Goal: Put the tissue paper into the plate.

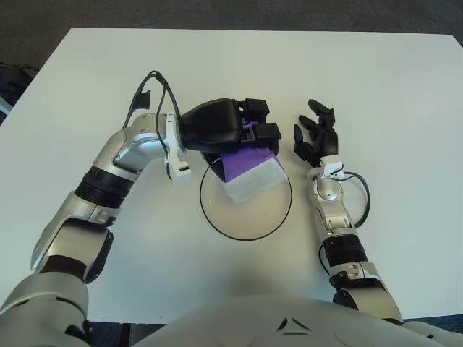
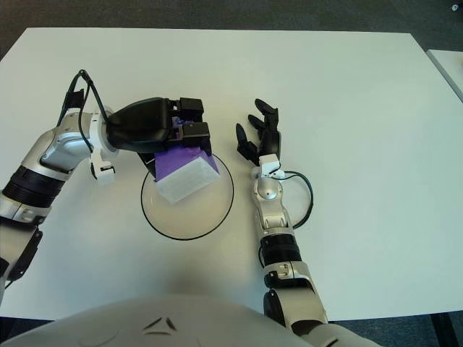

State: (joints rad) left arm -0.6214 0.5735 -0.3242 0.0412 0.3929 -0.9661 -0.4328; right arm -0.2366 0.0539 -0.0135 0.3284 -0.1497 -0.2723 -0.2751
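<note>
Left hand (image 1: pixel 235 134) over the far rim of the plate (image 1: pixel 217 217), fingers curled tight round the purple end of the tissue pack (image 1: pixel 249 170). The pack hangs tilted below the hand, white end lowest, showing inside the plate's ring toward its far side. Whether the white end touches the plate floor: cannot tell from either eye.

Step in hand, as I judge it: the set-down and release. To do it well, lower until the pack's low end bears on the plate, then level it so the body lies flat rather than tipping on a corner. Nudge toward the plate's middle first; at present the purple end sits near the far rim and could flop over it if dropped. Open the fingers only once the pack is supported, then lift straight up so a finger does not drag the pack or the plate along.

Right hand (image 2: pixel 260 137) shows just beside the plate, on its right, fingers spread and holding nothing. It is near the rim but apart from it, and out of the left hand's line.

Table (image 1: pixel 405 87) is plain white; nothing else lies near the plate. Cable at the left wrist loops clear of the plate.
</note>
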